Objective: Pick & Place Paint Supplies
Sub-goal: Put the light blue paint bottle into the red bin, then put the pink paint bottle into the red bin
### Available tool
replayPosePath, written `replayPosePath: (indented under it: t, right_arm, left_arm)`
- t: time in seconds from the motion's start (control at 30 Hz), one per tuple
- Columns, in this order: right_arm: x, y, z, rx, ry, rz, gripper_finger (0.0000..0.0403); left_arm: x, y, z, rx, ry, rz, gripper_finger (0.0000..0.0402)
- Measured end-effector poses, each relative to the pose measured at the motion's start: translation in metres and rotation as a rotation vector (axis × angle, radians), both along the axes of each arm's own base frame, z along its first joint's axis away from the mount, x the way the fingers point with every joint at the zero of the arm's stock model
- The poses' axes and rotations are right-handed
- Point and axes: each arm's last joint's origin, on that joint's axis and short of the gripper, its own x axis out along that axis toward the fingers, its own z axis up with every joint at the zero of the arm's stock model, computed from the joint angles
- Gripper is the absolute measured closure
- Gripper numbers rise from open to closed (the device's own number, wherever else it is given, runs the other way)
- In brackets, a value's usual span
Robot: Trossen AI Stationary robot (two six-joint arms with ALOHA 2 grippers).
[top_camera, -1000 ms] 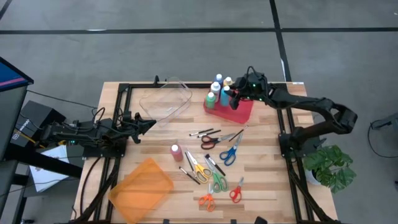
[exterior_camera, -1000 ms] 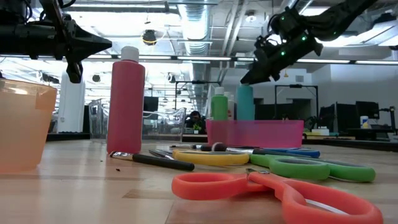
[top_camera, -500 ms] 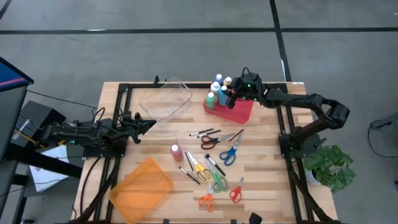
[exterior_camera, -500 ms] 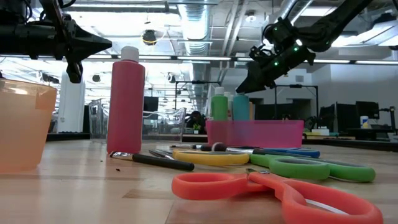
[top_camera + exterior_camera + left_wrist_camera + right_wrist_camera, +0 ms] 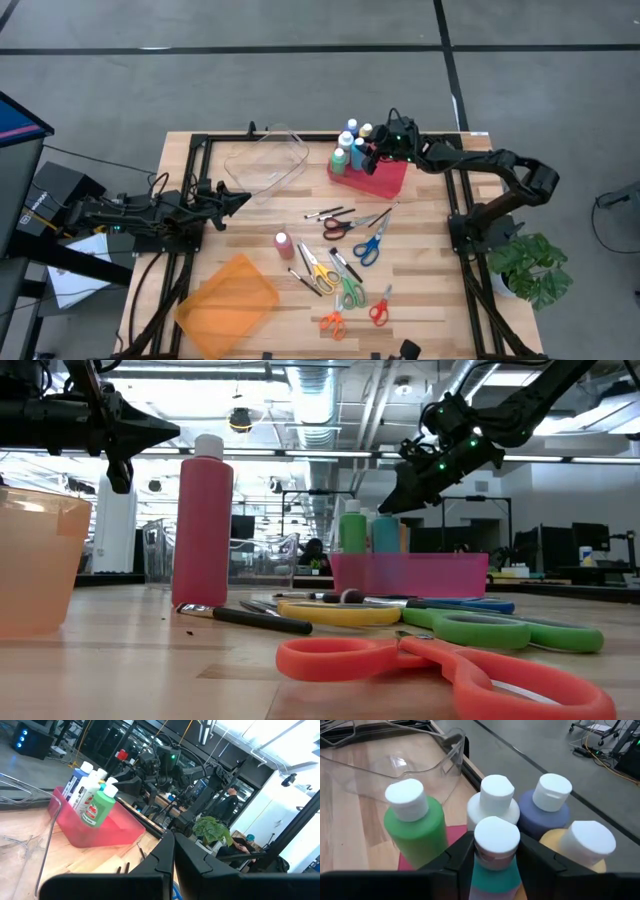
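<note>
On the desk's [image 5: 420, 300] left side we see our left gripper [image 5: 243, 198] waiting above the wood, jaws closed on nothing, just short of the clear plastic tub [image 5: 268, 160]. An orange bin [image 5: 228, 300] lies near the front edge. Between them and the scissors stands one pink paint bottle [image 5: 284, 245], upright and alone, well apart from the others; it shows tall in the low view [image 5: 202, 525].

Further right, a scatter of scissors [image 5: 345, 270] and pens covers the middle of the desk. Behind them sits the red tray [image 5: 385, 180] with five bottles already standing in it: a green bottle [image 5: 415, 827], a white one [image 5: 492, 802], a blue one [image 5: 547, 807], a yellow one [image 5: 580, 850] and a teal bottle [image 5: 495, 857].

We judge the job nearly done: five bottles are in the tray, and the pink one is left out.

Our right gripper [image 5: 492, 852] reaches in from the desk's right edge, arm stretched low and tilted down over the tray. Its jaws flank the teal bottle's neck, one on each side and close against it; we cannot tell whether they grip it or stand just clear.
</note>
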Motion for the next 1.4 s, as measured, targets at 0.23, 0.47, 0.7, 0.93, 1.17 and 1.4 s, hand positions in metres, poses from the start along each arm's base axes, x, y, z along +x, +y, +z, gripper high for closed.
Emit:
replayPosePath:
  t: [0.23, 0.47, 0.7, 0.93, 1.17, 1.4]
  right_arm:
    - [0.000, 0.000, 0.001, -0.004, -0.005, -0.002, 0.0244]
    - [0.000, 0.000, 0.001, -0.002, -0.002, -0.002, 0.0233]
    - [0.000, 0.000, 0.001, -0.011, 0.006, 0.004, 0.0200]
    - [-0.003, 0.002, 0.015, -0.056, -0.023, 0.014, 0.0164]
    - [-0.009, 0.013, 0.060, -0.145, -0.152, 0.046, 0.0163]
    - [0.009, 0.056, 0.091, -0.161, -0.270, 0.348, 0.0163]
  left_arm:
    - [0.000, 0.000, 0.000, 0.000, 0.000, 0.000, 0.0396]
    - [0.000, 0.000, 0.000, 0.000, 0.000, 0.000, 0.0396]
    - [0.000, 0.000, 0.000, 0.000, 0.000, 0.000, 0.0396]
    - [0.000, 0.000, 0.000, 0.000, 0.000, 0.000, 0.0396]
    - [0.000, 0.000, 0.000, 0.000, 0.000, 0.000, 0.0396]
    - [0.000, 0.000, 0.000, 0.000, 0.000, 0.000, 0.0396]
